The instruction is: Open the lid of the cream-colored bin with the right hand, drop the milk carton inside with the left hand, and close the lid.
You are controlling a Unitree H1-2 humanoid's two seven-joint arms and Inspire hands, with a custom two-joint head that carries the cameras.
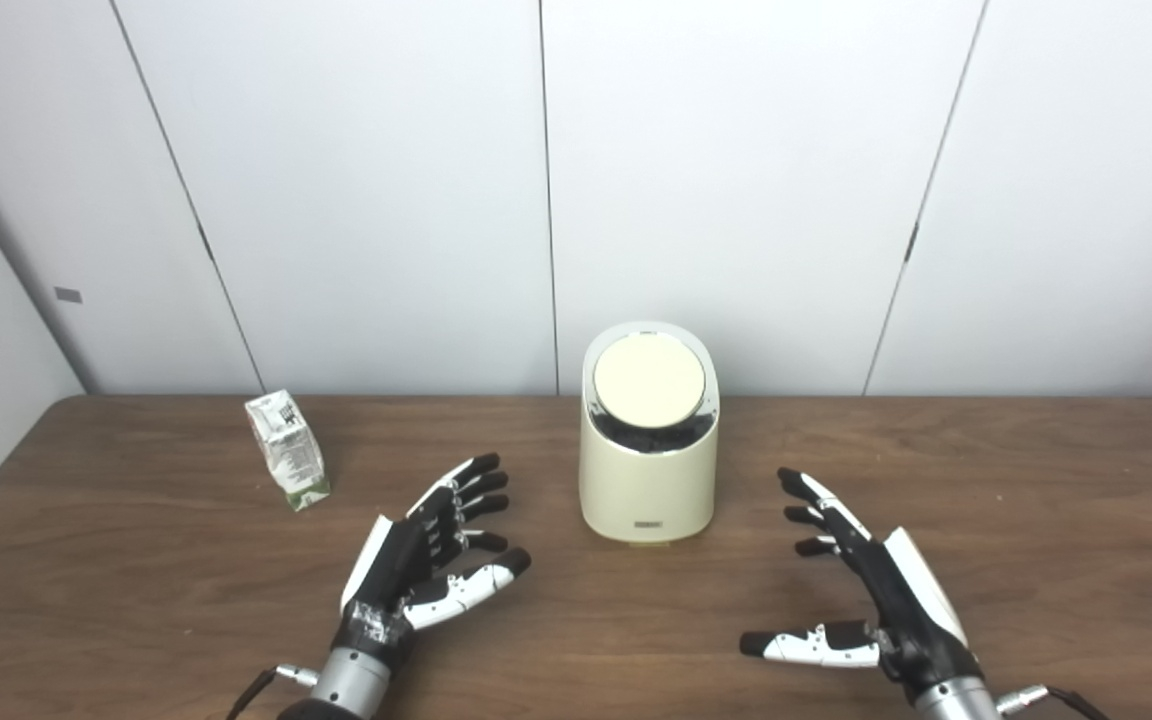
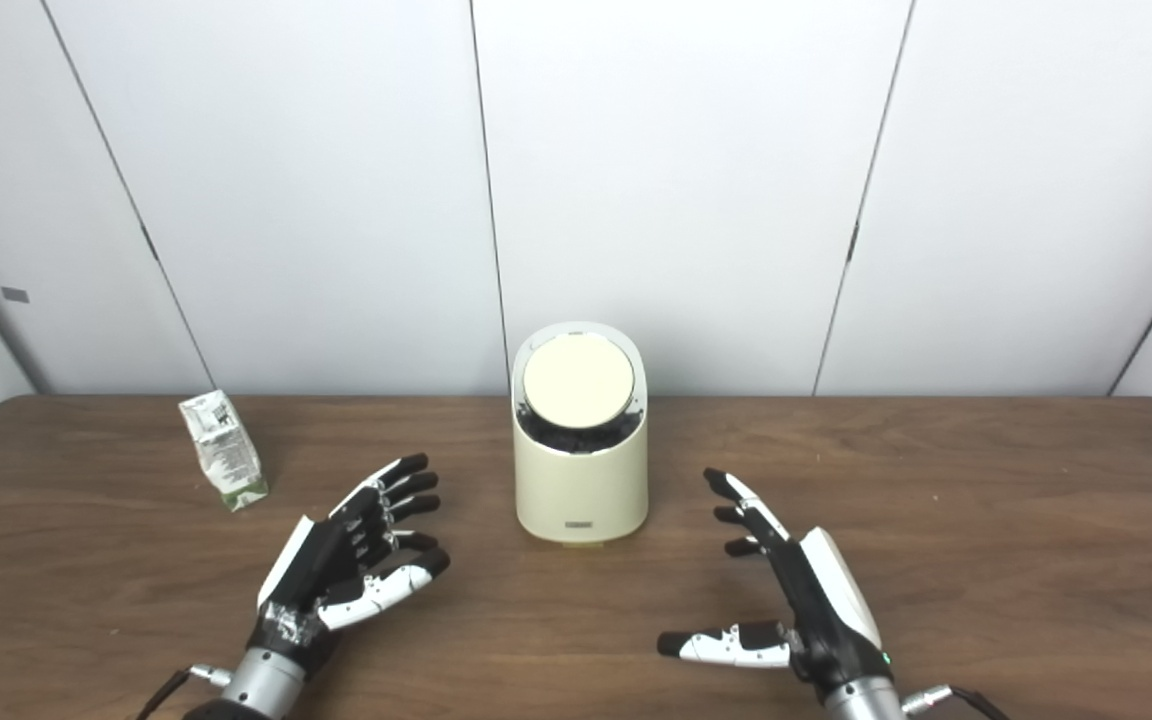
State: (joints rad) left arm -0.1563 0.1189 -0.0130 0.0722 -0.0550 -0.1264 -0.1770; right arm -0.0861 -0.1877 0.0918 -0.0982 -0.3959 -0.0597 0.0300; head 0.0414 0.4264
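Observation:
A cream-colored bin (image 1: 648, 480) stands upright at the middle of the table, toward the back. Its round lid (image 1: 649, 380) sits shut in the rim, and a glossy black band shows below its front edge. A small white and green milk carton (image 1: 287, 449) stands at the back left, leaning slightly. My left hand (image 1: 426, 555) hovers open over the table, to the front left of the bin and right of the carton. My right hand (image 1: 861, 590) is open to the front right of the bin, thumb pointing left. Neither hand touches anything.
The brown wooden table (image 1: 1036, 520) runs the full width of the view, and its back edge meets a white panelled wall (image 1: 736, 180).

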